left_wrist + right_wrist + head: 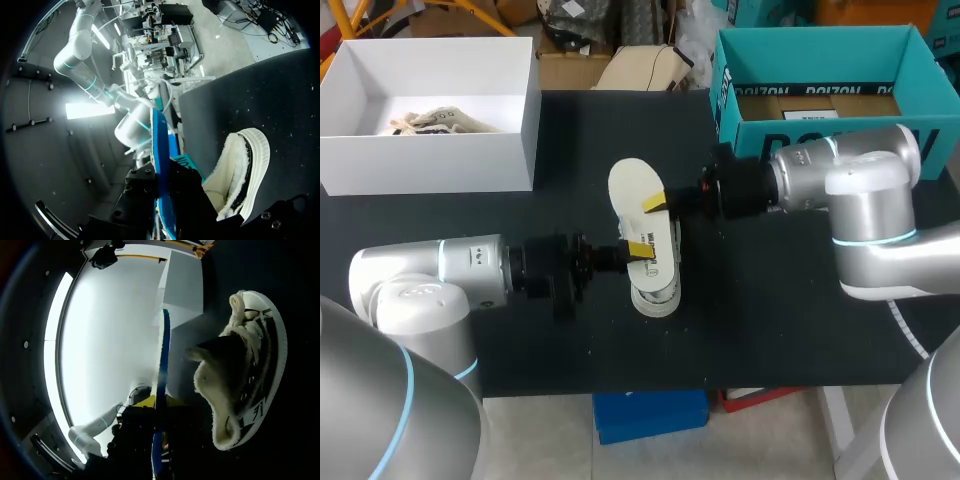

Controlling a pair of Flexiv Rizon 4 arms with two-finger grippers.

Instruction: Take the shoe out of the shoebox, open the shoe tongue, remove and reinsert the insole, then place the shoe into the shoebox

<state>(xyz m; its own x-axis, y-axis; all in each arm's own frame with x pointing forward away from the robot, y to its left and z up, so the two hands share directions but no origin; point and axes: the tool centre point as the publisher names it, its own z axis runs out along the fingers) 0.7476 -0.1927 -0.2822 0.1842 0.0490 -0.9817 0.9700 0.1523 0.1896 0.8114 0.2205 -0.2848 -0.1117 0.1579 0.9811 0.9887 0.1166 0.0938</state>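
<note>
Shoe (658, 285) lies at the middle of the black table (770, 330) in the head view, out of the teal cardboard shoebox (820, 125) at two o'clock; a white box (430, 165) stands at ten o'clock. Over the shoe's twelve o'clock end the insole (632, 185), a pale flat oval, is held up. The left gripper (640, 249) pinches it from nine o'clock and the right gripper (654, 204) from three, likely so that two grips keep the floppy sheet straight for sliding back in. In the left wrist view the insole (158, 145) shows edge-on as a thin blue strip between the dark fingers, which press it from both sides; the shoe (245, 170), cream and fleece-lined with a pale rubber sole, lies just beside. In the right wrist view the insole (162, 355) runs down into that gripper, whose jaws are clamped on it too, with the woolly shoe (250, 370) gaping alongside.
</note>
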